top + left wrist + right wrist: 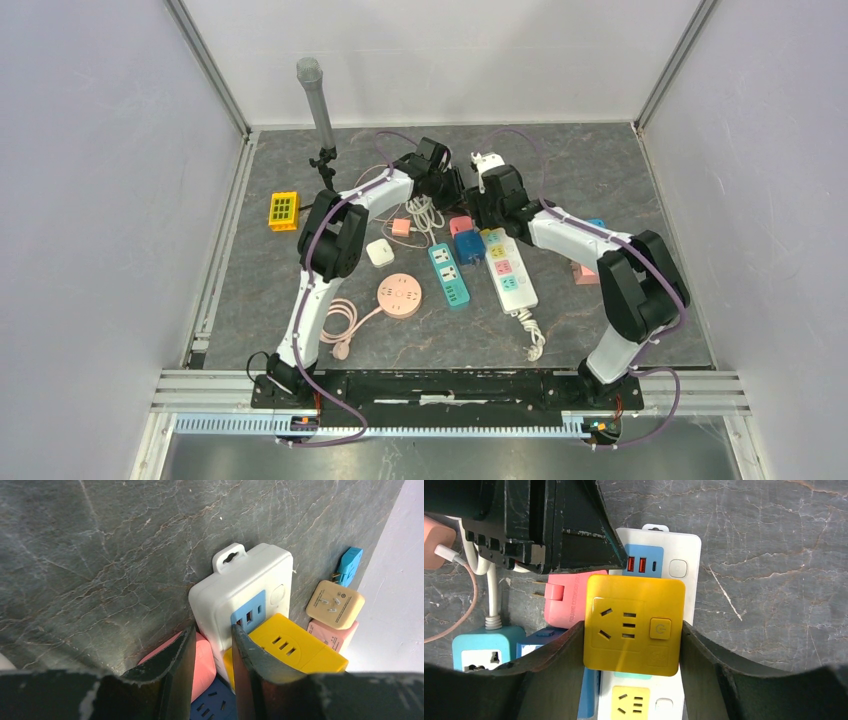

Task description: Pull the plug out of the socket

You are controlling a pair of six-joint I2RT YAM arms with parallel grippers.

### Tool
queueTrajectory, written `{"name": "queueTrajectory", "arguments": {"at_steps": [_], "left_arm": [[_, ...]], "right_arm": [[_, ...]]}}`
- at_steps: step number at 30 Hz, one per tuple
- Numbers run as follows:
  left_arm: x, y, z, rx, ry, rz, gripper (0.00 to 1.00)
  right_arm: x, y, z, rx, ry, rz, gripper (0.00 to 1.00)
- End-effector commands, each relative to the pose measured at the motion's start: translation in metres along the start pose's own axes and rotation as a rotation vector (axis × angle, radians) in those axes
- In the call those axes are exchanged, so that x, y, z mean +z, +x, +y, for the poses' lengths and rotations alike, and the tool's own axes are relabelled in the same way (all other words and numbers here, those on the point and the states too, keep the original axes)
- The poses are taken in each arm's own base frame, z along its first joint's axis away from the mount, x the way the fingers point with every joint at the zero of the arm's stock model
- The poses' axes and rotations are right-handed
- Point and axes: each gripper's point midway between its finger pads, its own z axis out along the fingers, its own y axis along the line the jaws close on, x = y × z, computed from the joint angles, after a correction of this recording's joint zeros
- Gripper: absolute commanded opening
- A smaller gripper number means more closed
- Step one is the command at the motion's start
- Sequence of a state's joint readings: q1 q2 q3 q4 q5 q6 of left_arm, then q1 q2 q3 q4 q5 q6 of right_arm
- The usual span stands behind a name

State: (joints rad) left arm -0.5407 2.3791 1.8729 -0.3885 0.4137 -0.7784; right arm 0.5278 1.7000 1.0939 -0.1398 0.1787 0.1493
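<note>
I am clamping right gripper (631, 647) on yellow plug (634, 610); left gripper (213, 632), barely parted, is touching white socket strip (235, 580), grasp unclear.

a dark grey bench (640, 200) with a stone-like, pale-veined surface fills the floor of a booth. plain pale lilac-grey walls close it in: a left wall (100, 200), a right wall (780, 150) and a lighter back wall (450, 50). slanted aluminium posts (205, 60) stand at the two back corners. a metal rail (225, 240) runs along the bench's left edge, and cross rails (200, 385) with a slotted strip (450, 425) line the near edge. the light is soft and even, with faint shadows.
</note>
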Motion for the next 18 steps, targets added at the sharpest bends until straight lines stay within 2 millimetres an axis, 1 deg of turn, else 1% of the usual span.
{"name": "queueTrajectory", "arguments": {"at_steps": [1,5,7,9,12,15,18], "left_arm": [[0.016,0.023,0.043,0.02,-0.13,0.068,0.38],[0.016,0.023,0.044,0.014,-0.138,0.065,0.38],[0.017,0.023,0.046,0.01,-0.143,0.064,0.38],[0.017,0.024,0.046,0.004,-0.146,0.064,0.37],[0.017,0.024,0.048,-0.002,-0.152,0.064,0.37],[0.018,0.024,0.048,-0.002,-0.155,0.06,0.37],[0.018,0.025,0.047,0.0,-0.158,0.059,0.37]], "right_arm": [[-0.01,-0.028,0.004,0.016,-0.02,-0.067,0.0],[-0.014,-0.033,-0.001,0.116,-0.107,-0.104,0.0],[-0.012,-0.033,0.001,0.123,-0.12,-0.102,0.0],[-0.01,-0.03,0.008,0.088,-0.113,-0.093,0.0],[-0.009,-0.028,0.021,-0.054,-0.091,-0.1,0.0],[-0.009,-0.028,0.011,-0.063,-0.065,-0.09,0.0],[-0.014,-0.033,0.0,0.021,-0.118,-0.117,0.0]]}}
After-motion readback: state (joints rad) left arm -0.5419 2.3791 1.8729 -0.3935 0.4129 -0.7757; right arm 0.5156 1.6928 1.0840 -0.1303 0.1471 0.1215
